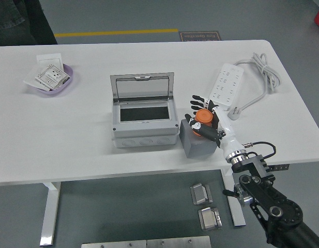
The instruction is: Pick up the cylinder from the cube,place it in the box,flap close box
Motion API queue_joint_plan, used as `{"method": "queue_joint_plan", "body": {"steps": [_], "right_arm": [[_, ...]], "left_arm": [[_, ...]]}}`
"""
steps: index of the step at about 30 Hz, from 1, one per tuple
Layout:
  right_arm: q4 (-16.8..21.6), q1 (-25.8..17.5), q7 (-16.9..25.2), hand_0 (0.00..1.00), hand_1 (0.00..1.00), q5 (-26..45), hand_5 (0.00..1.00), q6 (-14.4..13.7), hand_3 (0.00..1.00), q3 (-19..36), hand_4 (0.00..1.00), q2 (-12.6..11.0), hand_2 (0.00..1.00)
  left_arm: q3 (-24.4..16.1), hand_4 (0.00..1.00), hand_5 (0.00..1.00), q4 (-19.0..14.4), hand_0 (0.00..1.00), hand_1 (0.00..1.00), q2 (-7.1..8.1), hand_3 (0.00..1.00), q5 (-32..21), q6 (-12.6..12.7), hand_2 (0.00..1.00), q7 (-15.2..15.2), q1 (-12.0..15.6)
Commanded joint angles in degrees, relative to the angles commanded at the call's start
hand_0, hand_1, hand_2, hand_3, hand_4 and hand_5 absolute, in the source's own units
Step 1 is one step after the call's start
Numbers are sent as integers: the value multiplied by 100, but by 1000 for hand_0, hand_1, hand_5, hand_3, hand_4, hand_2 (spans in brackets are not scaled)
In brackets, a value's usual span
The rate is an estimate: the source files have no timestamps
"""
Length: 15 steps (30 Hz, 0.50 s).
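Orange cylinder [203, 115] is sitting on top of the grey cube [199, 139], just right of the grey box [144, 114]. Right hand [204, 119] is reaching around it: fingers [199, 98] stretching past the far side, thumb lying along the near side. Reads as still open around the cylinder, so it's not lifting off the cube yet.

Risks, my read:
- Grip is looking shallow and sideways on a round part; it could be rolling out between thumb and fingers on lift.
- Cube is standing near the table's near edge; dragging instead of lifting could be pushing it off.
- Box lid [142, 86] is standing upright at the back, leaving the opening exposed. The wrist is coming in from the right, so it could be clipping the box's right wall and shoving the box.

Hard to see:
- Contact points are hiding under the fingers; part of the cylinder is covered.
- Box interior is showing only a dark panel, depth unclear.
- Left hand isn't in frame.
- Dark clothing of a person [17, 20] is getting cut off at the top left corner, no hands visible.
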Motion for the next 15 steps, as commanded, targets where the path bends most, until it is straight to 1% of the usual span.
{"method": "queue_joint_plan", "body": {"steps": [7,8,13,14,15], "right_arm": [[10,-16,-11,754,753,-11,111,-11,794,-21,698,3,743],[10,-22,-11,752,743,-5,84,-13,790,-23,666,2,726],[6,-43,-3,752,743,67,84,-9,790,-36,666,5,726],[6,-46,-1,729,731,85,9,-8,761,-37,490,6,697],[6,-48,0,729,731,96,9,-6,761,-38,490,6,697]], "left_arm": [[10,845,584,0,765,782,-8,881,-19,13,769,-20,-3],[10,845,582,0,764,781,-9,881,-20,15,770,-21,-4],[30,845,582,0,764,781,-15,881,-48,25,770,-38,-6],[33,845,580,0,763,781,-18,881,-54,27,769,-43,-5],[36,845,580,0,763,781,-19,881,-58,28,769,-45,-5]]}}
